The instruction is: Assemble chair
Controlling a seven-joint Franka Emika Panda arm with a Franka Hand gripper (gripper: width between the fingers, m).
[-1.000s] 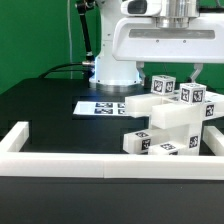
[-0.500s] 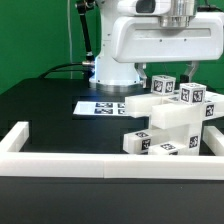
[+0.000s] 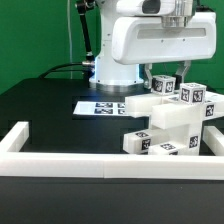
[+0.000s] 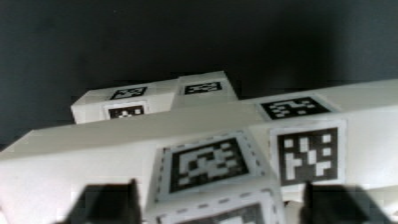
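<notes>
Your hand (image 3: 167, 72) sits low over the top of the chair (image 3: 170, 122), with the fingers drawn in toward a small tagged block that stands on the uppermost piece. In the wrist view the two dark fingertips (image 4: 111, 203) flank a tagged white face with the block between them, and they still stand a little clear of its sides, though the view is blurred. Count it as closing on the chair's top block, not yet grasping it.

The chair itself is a stack of chunky white blocks with black-and-white tags, standing on the black worktop (image 3: 50, 105) toward the exterior view's right, inside the white border rail (image 3: 60, 163). Its lower pieces step out toward the rail at the front. The marker board (image 3: 100, 105) lies flat on the worktop just beside the chair, on the side toward the arm's base.

Compared with a second ago, the hand has narrowed: then the fingers stood wide apart, one either side of the top block with clear space, and now they are closer but not yet against it. The arm's height and place over the chair look the same, and the blocks have not shifted.
</notes>
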